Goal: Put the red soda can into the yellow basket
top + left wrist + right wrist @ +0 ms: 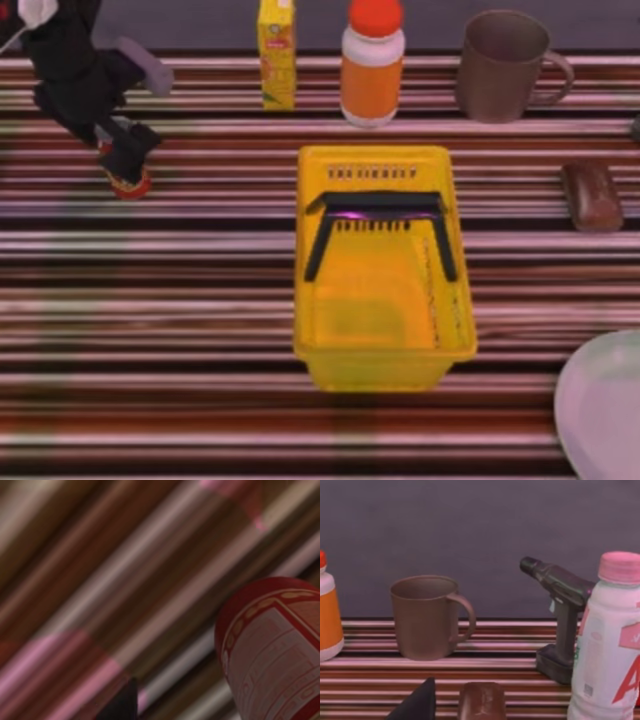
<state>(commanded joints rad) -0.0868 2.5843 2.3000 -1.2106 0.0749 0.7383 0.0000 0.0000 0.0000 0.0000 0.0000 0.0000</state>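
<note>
Left gripper (128,160) is seen low over the table's far-left part, directly above the red soda can (130,184). Only a sliver of the can is shown from the top view, peeking out under the black fingers. The fingers seem to sit on either side of the can, but a firm grip cannot be told: the arm hides the contact from above, and in the left wrist view only a dark finger tip (120,705) is caught at the frame edge, apart from the can (272,650). There the can's red wall and cream label are seen close up over the striped table (100,580).

The yellow basket (385,355) is placed near the table's middle, well to the right of the can. Its black handles (380,205) are folded down across its far half. The inside appears bare.

Along the far edge a yellow juice carton (277,52), an orange bottle (372,62) with red cap and a brown mug (505,65) are lined up upright. A brown block (591,196) lies near the right side; a pale plate (605,415) is cut by the near-right corner.

The right arm itself is not seen from the top view. In the right wrist view a dark drill (560,625) and a white bottle (607,640) with pink cap are noted beside the mug (425,617).
</note>
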